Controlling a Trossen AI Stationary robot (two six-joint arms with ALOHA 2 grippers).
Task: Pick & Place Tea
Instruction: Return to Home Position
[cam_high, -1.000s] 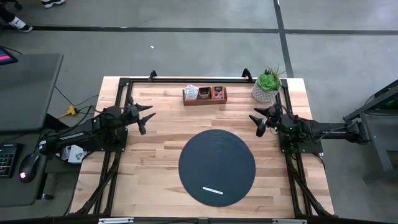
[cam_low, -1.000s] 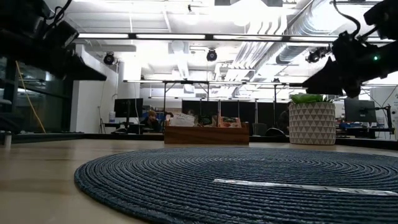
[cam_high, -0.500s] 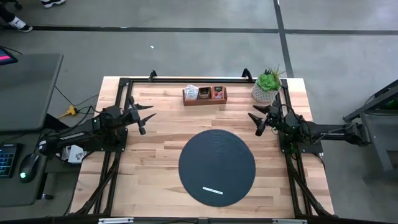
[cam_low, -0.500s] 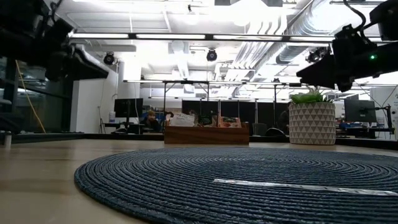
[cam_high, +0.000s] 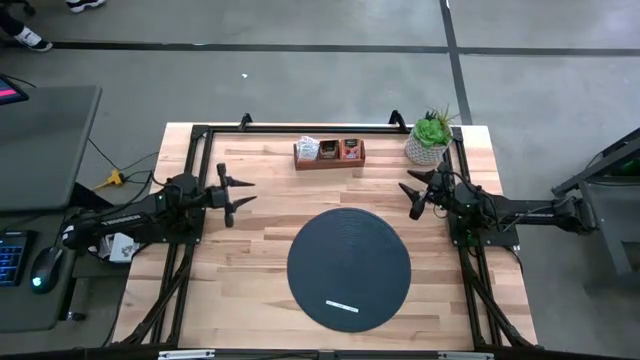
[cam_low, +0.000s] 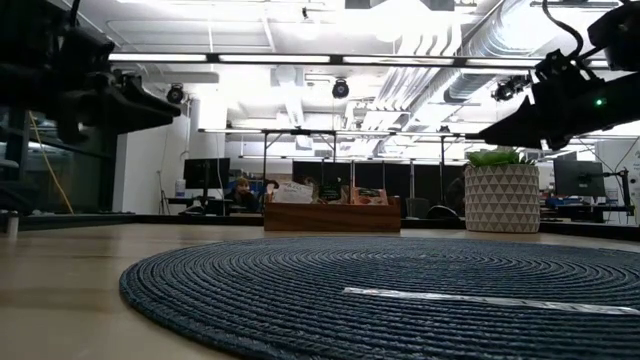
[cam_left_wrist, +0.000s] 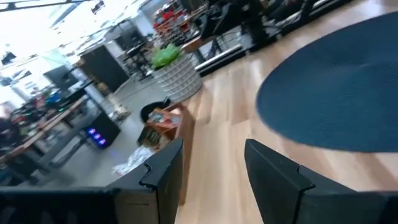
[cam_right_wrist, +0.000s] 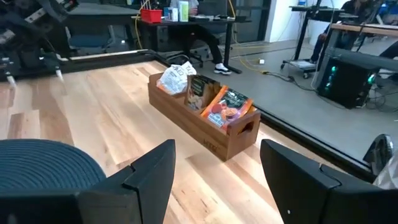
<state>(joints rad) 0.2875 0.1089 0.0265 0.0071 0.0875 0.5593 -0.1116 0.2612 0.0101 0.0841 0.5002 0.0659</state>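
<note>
The tea sachets (cam_high: 328, 148) stand upright in a small wooden box (cam_high: 329, 161) near the table's far edge; white, brown-green and orange ones show in the right wrist view (cam_right_wrist: 205, 96). My left gripper (cam_high: 236, 195) is open, held in the air over the table's left part, pointing right. My right gripper (cam_high: 413, 196) is open, in the air near the right side, with the box (cam_right_wrist: 205, 127) ahead of its fingers. Neither gripper touches anything.
A dark round woven mat (cam_high: 349, 266) lies at the table's middle toward the near edge, with a thin white strip (cam_high: 342, 307) on it. A potted green plant (cam_high: 428, 138) stands at the far right corner. A black frame (cam_high: 200, 135) runs along the table's edges.
My left gripper has swung toward the table's near edge and a little right, turning from pointing toward the far right to pointing about straight right. My right gripper has shifted slightly toward the left.
</note>
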